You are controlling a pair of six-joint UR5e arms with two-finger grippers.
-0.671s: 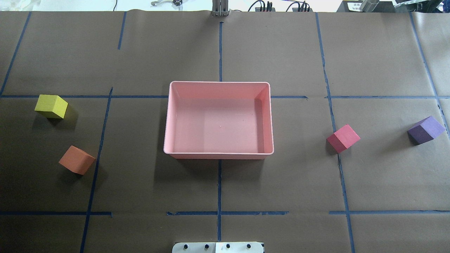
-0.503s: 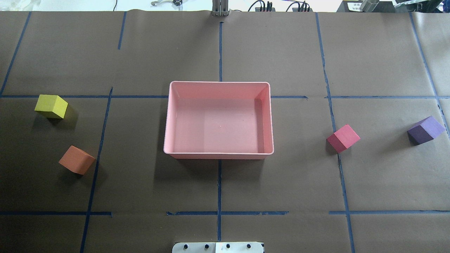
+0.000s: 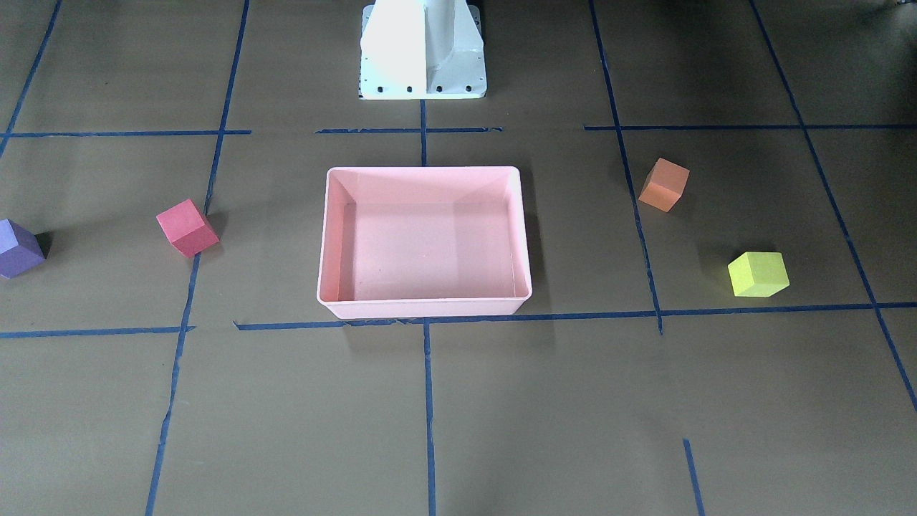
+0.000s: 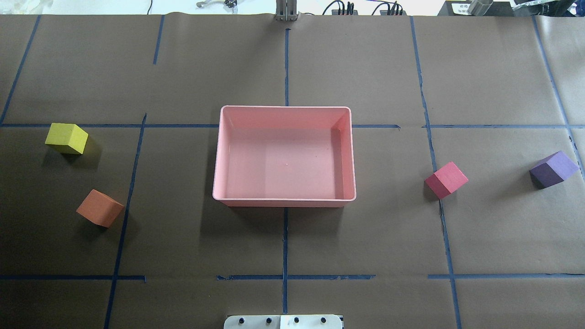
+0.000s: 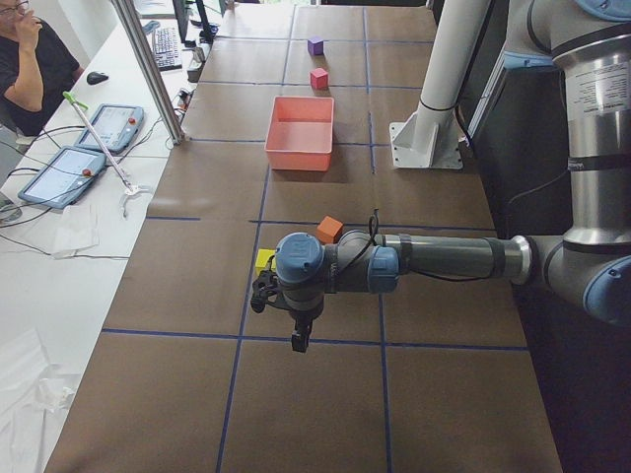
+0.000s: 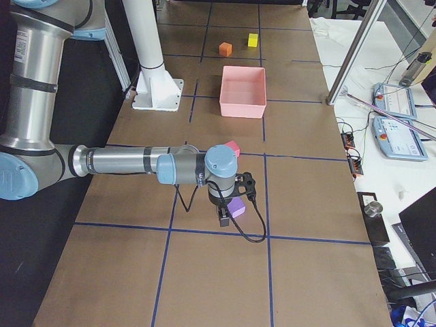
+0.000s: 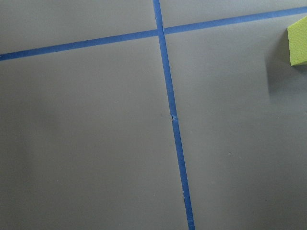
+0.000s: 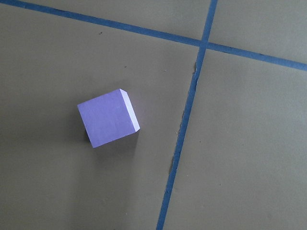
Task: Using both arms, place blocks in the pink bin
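The pink bin [image 4: 284, 108] stands empty at mid-table. On the robot's left lie the yellow-green block [image 4: 66, 138] and the orange block [image 4: 100, 208]. The red block [image 4: 446, 179] and the purple block [image 4: 553, 169] lie on its right. My left gripper [image 5: 298, 341] shows only in the exterior left view, hanging just past the yellow-green block [image 5: 264, 261]; whether it is open, I cannot tell. My right gripper [image 6: 223, 220] shows only in the exterior right view, over the purple block [image 6: 236, 207]; its state I cannot tell. Neither wrist view shows fingers.
Blue tape lines cross the brown paper on the table. The white pedestal base [image 3: 423, 50] stands at the robot's edge behind the bin. A metal post [image 5: 148, 69], a desk with tablets [image 5: 59, 172] and a seated person [image 5: 30, 59] are along the far side.
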